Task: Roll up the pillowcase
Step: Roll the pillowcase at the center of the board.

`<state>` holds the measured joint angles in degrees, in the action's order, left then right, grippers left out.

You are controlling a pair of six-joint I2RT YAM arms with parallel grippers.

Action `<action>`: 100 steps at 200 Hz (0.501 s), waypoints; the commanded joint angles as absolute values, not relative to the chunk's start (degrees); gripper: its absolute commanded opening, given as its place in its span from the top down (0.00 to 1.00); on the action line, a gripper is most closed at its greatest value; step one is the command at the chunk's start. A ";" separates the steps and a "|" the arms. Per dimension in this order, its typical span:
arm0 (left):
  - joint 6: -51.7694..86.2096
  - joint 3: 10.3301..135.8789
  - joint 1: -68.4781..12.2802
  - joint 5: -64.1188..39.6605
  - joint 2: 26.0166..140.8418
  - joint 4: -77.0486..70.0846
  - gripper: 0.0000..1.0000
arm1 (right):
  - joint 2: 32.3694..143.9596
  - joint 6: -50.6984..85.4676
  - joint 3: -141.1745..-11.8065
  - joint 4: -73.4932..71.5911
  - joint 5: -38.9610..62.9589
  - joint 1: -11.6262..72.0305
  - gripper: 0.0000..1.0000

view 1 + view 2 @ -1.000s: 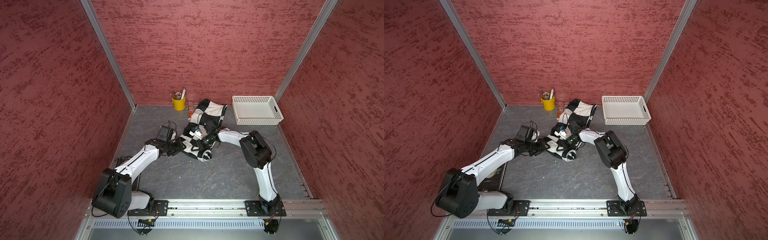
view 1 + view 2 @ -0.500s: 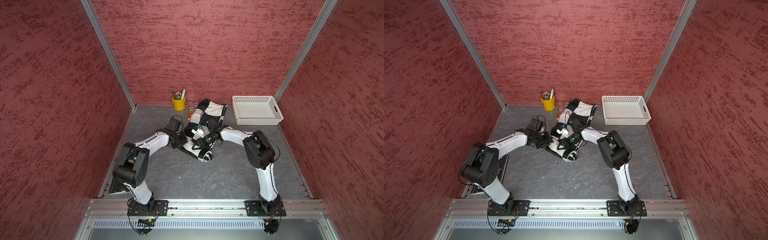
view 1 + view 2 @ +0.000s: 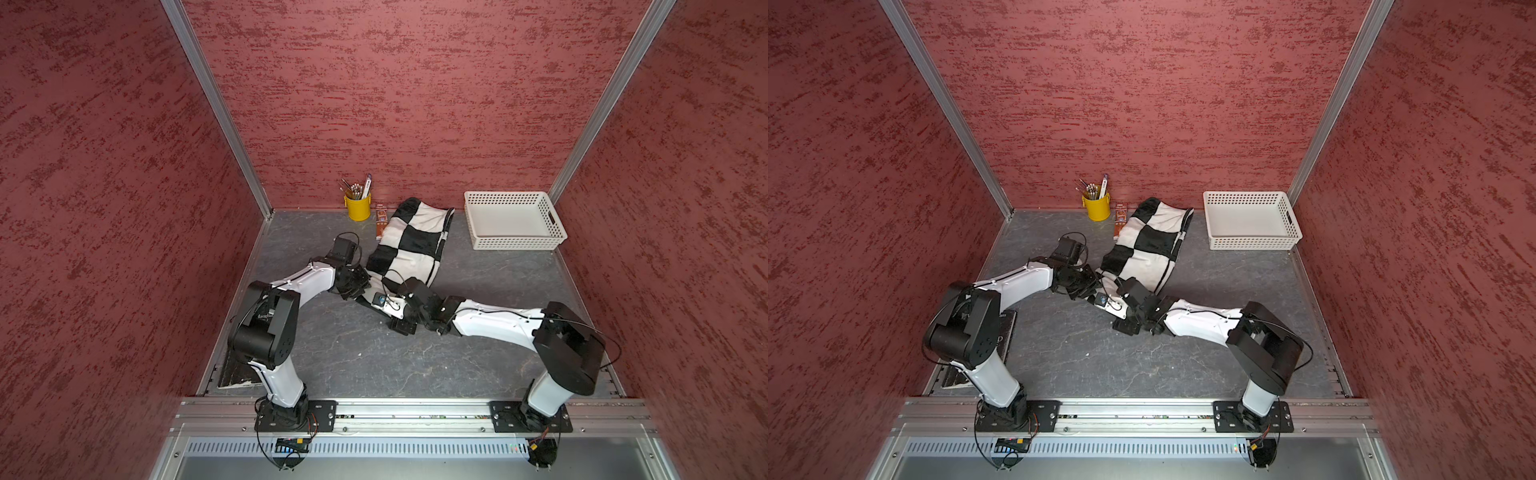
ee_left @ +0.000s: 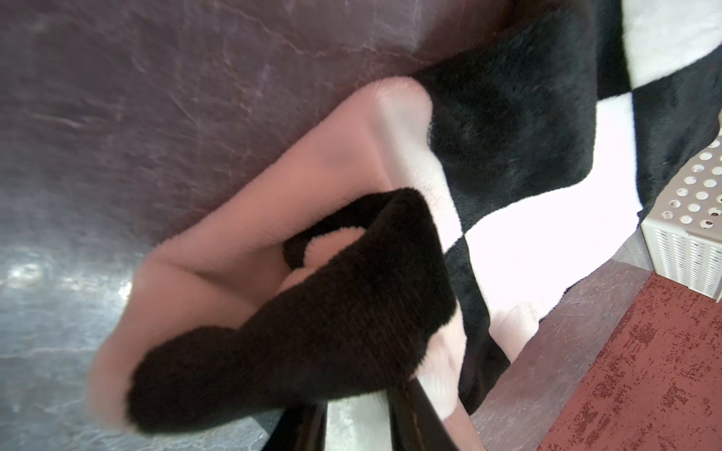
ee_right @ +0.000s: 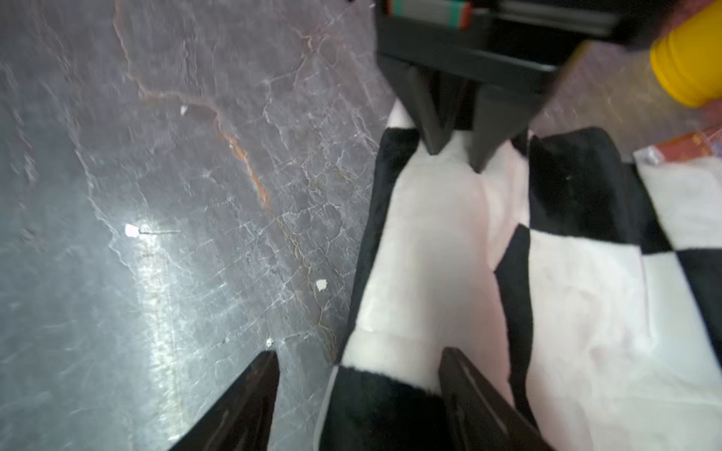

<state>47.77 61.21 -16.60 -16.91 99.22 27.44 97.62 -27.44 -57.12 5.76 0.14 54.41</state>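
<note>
Arms bolted to the rail (image 3: 415, 409) at the near edge of the grey, veined table (image 3: 415, 365) are both reaching inward and meeting near its middle. A dark flat book (image 3: 1007, 332) is lying by the near left corner, half hidden under the left arm. The right gripper (image 5: 357, 351) is hovering low at the near end of the pillowcase (image 3: 411, 245), its fingers (image 5: 250, 398) standing wide apart, one over bare table, the other over the cloth, nothing pinched. Just beyond, the left gripper (image 5: 457, 156) is pinching a white patch of that same end, its fingers (image 5: 428, 125) nearly pressed together on the plush; in the left wrist view a black fold is curling over above them. The checkerboard pillowcase is lying as a long narrowed strip, slanting from the middle of the table to the far edge. Along that far edge a yellow cup (image 3: 358, 208) of pencils and a small orange packet (image 3: 380, 222) are sitting just to its left, and a white perforated basket (image 3: 515, 245) is sitting in the far right corner, apart from the cloth.
</note>
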 commanded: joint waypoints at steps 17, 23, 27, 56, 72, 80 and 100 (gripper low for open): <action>47.73 61.53 -16.00 -16.70 98.79 27.36 0.70 | 102.35 -39.54 -58.37 -4.07 -12.88 56.37 0.29; 47.72 61.50 -15.95 -16.70 98.79 27.33 0.70 | 103.27 -40.68 -58.12 -5.25 -13.74 56.59 0.29; 47.72 61.46 -15.93 -16.70 98.77 27.41 0.70 | 103.89 -41.18 -58.00 -5.99 -14.23 56.68 0.29; 47.38 61.18 -15.49 -16.88 98.44 27.40 0.70 | 107.27 -43.07 -56.31 -10.00 -16.97 56.78 0.33; 47.30 60.86 -15.13 -17.08 98.11 27.23 0.70 | 109.27 -42.77 -56.06 -11.07 -18.65 56.77 0.40; 47.16 60.89 -14.89 -17.20 98.00 27.16 0.70 | 109.86 -42.00 -56.32 -10.46 -18.81 56.78 0.48; 46.53 61.11 -14.27 -17.47 97.41 27.43 0.69 | 110.55 -39.35 -57.73 -7.70 -19.38 56.87 0.73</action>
<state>47.72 61.21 -15.42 -18.15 99.15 27.40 109.19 -41.39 -57.01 -8.21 -16.14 56.53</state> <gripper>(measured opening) 0.303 0.360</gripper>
